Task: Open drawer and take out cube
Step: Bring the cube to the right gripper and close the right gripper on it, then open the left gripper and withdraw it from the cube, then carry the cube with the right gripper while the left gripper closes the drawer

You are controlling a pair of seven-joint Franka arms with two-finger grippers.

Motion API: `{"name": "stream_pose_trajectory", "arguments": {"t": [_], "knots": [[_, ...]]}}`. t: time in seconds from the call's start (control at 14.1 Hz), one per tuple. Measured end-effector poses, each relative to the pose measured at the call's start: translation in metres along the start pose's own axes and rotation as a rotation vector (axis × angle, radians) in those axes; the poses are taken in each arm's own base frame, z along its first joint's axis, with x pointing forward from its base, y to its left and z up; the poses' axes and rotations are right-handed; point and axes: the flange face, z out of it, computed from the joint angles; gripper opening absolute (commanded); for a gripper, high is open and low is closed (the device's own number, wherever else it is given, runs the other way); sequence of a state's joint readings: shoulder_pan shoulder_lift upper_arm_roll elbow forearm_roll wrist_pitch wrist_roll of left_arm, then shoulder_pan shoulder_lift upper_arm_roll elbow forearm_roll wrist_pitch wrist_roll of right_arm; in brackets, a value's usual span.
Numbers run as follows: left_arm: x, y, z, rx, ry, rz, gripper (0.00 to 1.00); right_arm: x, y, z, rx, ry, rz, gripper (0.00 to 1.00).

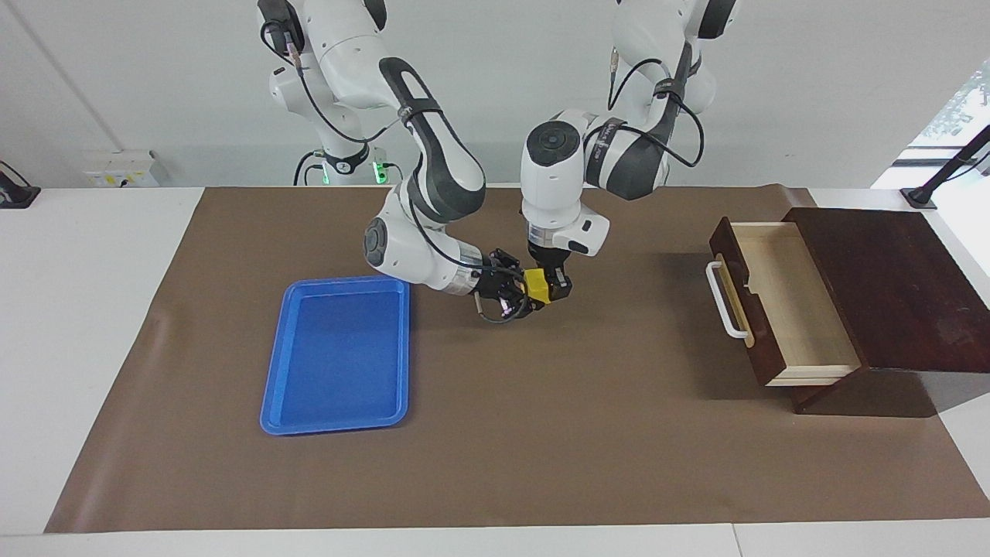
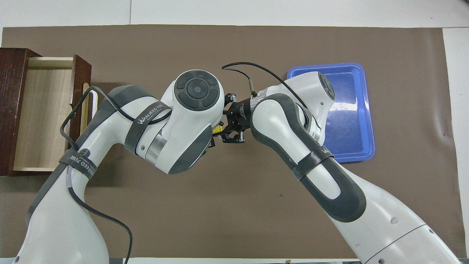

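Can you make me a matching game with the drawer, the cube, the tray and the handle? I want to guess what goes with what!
Things:
1. drawer
2. cube
3. tray
4. handle

Clues:
A. blue, nothing in it
B. white bar
C. pulled open, nothing inside
D. yellow, up in the air between the left gripper and the right gripper

Pairs: 1-C, 2-D, 3-A, 4-B

A bright yellow cube [image 1: 537,287] is showing at the frame's centre between black gripper parts, and a blue tray [image 1: 337,353] is lying lower left on a brown mat [image 1: 541,449]. At right, the dark brown drawer [image 1: 781,302] is showing a pale wood interior and a white handle [image 1: 724,300].
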State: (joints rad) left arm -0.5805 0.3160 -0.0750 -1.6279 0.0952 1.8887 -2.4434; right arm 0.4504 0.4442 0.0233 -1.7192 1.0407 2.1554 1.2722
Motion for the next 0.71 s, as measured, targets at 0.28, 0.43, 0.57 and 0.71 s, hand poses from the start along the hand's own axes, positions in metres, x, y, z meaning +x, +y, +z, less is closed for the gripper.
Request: {"name": "stream_pose_trajectory", "arguments": {"t": [0.28, 0.43, 0.57, 0.71], "knots": [[0.001, 0.001, 0.001, 0.002, 0.003, -0.004, 1.00, -0.008, -0.007, -0.009, 0.021, -0.006, -0.013, 0.00], [0.012, 0.011, -0.001, 0.002, 0.002, -0.026, 1.00, -0.010, -0.010, -0.014, 0.033, -0.010, -0.018, 0.00], [0.043, 0.034, -0.006, 0.012, 0.012, -0.035, 1.00, -0.009, -0.012, -0.017, 0.037, -0.010, -0.016, 0.00], [0.081, 0.060, -0.006, 0.029, 0.025, -0.001, 1.00, -0.006, -0.013, -0.019, 0.040, -0.009, -0.012, 0.00]]}}
